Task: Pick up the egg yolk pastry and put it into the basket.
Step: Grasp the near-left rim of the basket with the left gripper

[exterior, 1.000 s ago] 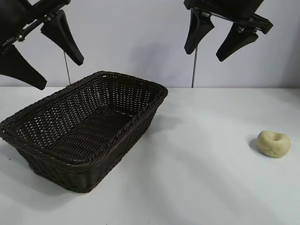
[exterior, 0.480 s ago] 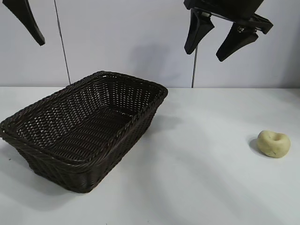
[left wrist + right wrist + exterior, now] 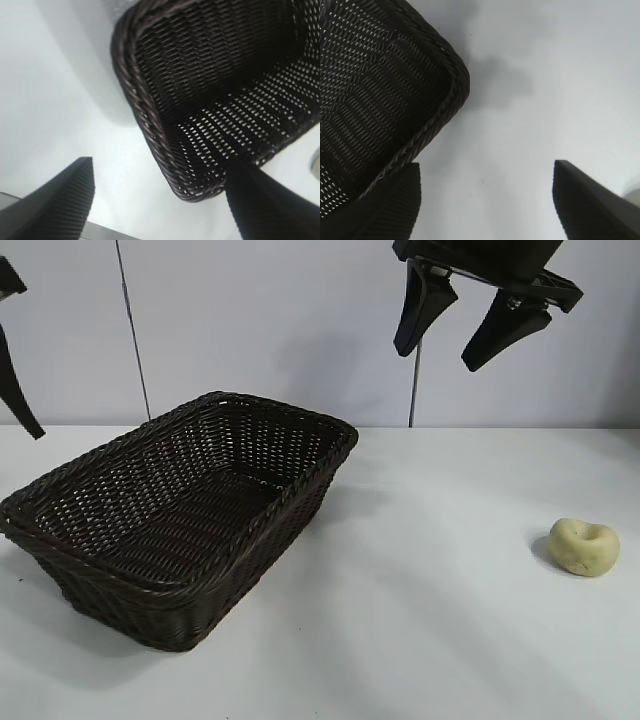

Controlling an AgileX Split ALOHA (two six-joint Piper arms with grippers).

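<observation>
right gripper (image 3: 463, 332) hangs high above the table (image 3: 430, 570), jaws spread wide, nothing between them. the egg yolk pastry (image 3: 584, 546) lies on the table well below it and off toward the exterior view's right edge, well apart from the fingers, dimple up. the basket (image 3: 180, 515) is below and to the other side of that gripper; its far right corner is the nearest part. in the right wrist view the two fingertips (image 3: 380, 210) frame bare table, with the basket's braided rim (image 3: 437, 117) curving just beside one finger in the picture, though the gripper is well above it.

left gripper (image 3: 157, 200) is nearly out of the exterior view, only a dark finger showing at its left edge, above and outside the basket's left end. jaws wide, holding nothing. in its wrist view the basket corner sits between the two fingers (image 3: 60, 200), rim and woven floor in sight, nothing inside the part shown. a sliver of something pale shows at that view's edge; can't tell what it is.

pastry is not in the basket, no gripper touching it.
</observation>
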